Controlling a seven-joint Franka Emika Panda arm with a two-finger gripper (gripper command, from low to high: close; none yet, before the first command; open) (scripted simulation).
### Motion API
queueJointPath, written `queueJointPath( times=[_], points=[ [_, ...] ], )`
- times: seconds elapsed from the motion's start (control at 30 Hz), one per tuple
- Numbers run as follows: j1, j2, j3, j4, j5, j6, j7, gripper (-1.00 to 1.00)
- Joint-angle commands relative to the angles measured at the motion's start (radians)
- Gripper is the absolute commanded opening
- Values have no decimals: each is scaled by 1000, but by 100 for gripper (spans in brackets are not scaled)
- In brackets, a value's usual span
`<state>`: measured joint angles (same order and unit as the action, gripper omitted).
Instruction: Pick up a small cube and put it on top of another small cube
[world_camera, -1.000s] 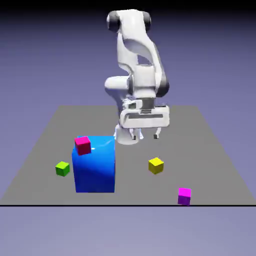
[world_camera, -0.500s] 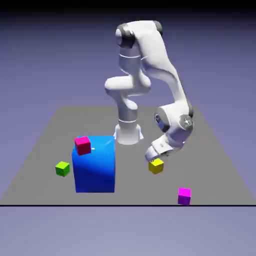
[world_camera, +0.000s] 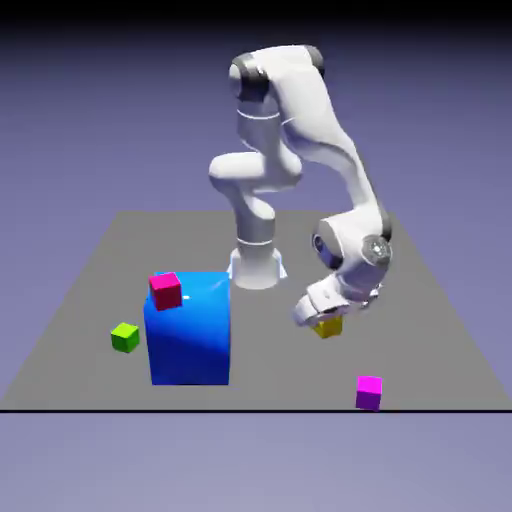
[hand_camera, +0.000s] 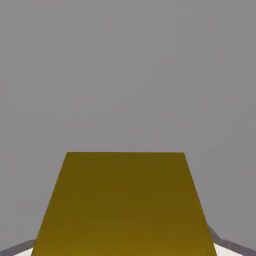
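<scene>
Since half a second ago the gripper (world_camera: 318, 318) has settled lower over the yellow cube (world_camera: 328, 327), which now sits slightly further toward the exterior view's right. In the hand view that cube (hand_camera: 125, 205) fills the space between the fingers; whether they clamp it I cannot tell. The red cube (world_camera: 165, 290) rests on top of the blue block (world_camera: 190, 335).
</scene>
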<state>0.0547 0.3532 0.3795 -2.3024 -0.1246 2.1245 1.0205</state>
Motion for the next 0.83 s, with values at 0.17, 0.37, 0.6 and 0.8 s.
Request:
queueJointPath(
  times=[0.17, 0.37, 0.6, 0.8],
  points=[
    [-164, 130, 147, 170, 6, -36, 263, -100],
    [-327, 259, 294, 340, 15, -71, 524, -100],
    [-470, 414, 420, 486, 10, -56, 784, -100],
    [-453, 441, 403, 465, -4, -8, 788, 100]
  ],
)
